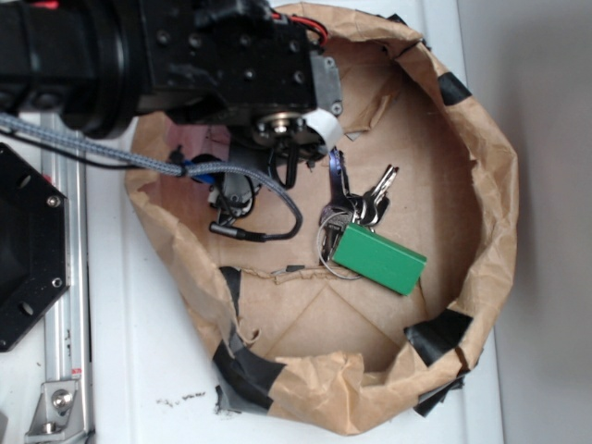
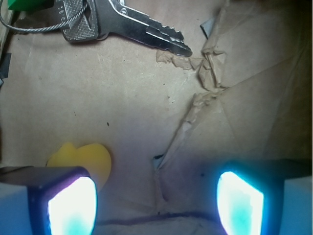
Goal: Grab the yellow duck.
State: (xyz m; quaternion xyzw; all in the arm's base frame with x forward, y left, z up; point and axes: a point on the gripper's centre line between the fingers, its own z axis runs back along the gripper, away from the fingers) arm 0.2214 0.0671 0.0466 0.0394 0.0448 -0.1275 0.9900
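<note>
In the wrist view the yellow duck (image 2: 84, 159) lies on the brown paper floor, half hidden behind my left fingertip (image 2: 71, 208). My gripper (image 2: 155, 205) is open, with wide bare paper between its two glowing pads. The duck sits behind the left pad, partly showing past its inner edge. Its beak does not show. In the exterior view the arm covers the duck, and the gripper (image 1: 242, 190) hangs low inside the paper bowl (image 1: 495, 231) at its upper left.
A bunch of keys (image 1: 365, 199) on a wire ring with a green key tag (image 1: 379, 261) lies mid-bowl; a key (image 2: 142, 27) shows at the wrist view's top. Crumpled paper folds (image 2: 210, 68) rise on the right. The bowl's taped walls surround everything.
</note>
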